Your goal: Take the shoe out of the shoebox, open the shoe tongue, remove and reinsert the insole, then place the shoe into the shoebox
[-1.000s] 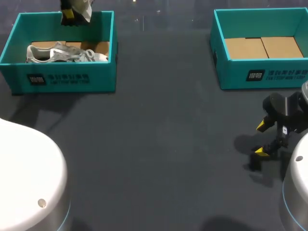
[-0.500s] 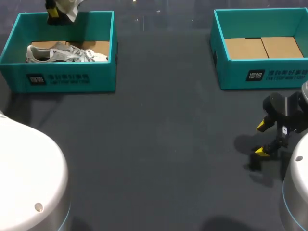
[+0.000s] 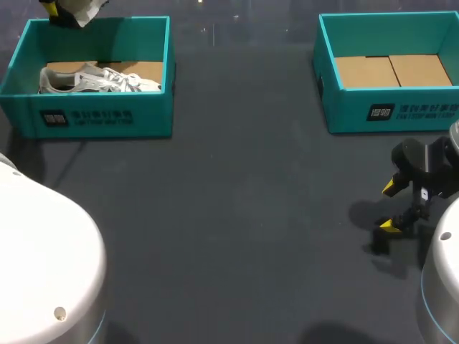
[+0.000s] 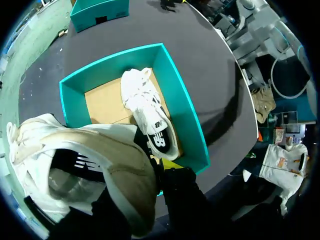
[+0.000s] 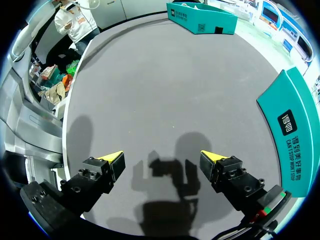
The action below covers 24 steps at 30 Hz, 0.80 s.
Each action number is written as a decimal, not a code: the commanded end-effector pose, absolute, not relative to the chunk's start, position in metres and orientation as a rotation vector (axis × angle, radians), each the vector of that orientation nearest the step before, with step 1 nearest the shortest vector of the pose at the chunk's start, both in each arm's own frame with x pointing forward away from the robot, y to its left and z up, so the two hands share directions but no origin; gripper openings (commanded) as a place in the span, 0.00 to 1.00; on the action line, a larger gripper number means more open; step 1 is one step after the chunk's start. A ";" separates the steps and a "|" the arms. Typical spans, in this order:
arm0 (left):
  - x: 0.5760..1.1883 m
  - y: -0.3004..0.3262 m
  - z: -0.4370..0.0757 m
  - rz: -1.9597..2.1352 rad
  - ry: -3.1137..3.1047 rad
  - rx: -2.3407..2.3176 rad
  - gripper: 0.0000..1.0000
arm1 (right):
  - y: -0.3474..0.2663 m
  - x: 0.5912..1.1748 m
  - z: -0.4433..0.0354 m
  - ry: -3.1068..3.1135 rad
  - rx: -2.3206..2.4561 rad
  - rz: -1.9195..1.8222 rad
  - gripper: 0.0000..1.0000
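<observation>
Left gripper (image 3: 56,9) clamping lifted shoe (image 4: 100,165) above shoebox (image 3: 93,118); hold looking shallow, shoe risking slipping onto 2nd shoe (image 4: 147,112) inside. Right gripper (image 5: 161,159) hanging open, well apart.

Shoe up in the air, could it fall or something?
Maybe. The lifted shoe hangs from the left tool above the far side of the shoebox. The shoe hides the grip, so it might slip and drop onto the second shoe or outside the box. Also, the right tool sits open by the other side of the table, too far off to steady it.
</observation>
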<state>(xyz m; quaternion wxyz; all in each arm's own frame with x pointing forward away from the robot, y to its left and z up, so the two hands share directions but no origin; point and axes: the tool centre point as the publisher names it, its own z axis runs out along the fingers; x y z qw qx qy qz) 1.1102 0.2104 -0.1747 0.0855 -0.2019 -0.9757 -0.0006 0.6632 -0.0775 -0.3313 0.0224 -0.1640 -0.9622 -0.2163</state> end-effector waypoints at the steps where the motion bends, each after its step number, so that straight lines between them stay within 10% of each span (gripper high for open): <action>1: 1.116 0.218 -0.166 -0.116 -2.849 -0.938 0.00 | -0.077 0.662 -0.332 -2.983 -0.510 -0.666 1.00; 24: 1.149 0.259 -0.165 -0.200 -2.462 -1.747 0.00 | -0.077 0.662 -0.332 -2.983 -0.510 -0.666 1.00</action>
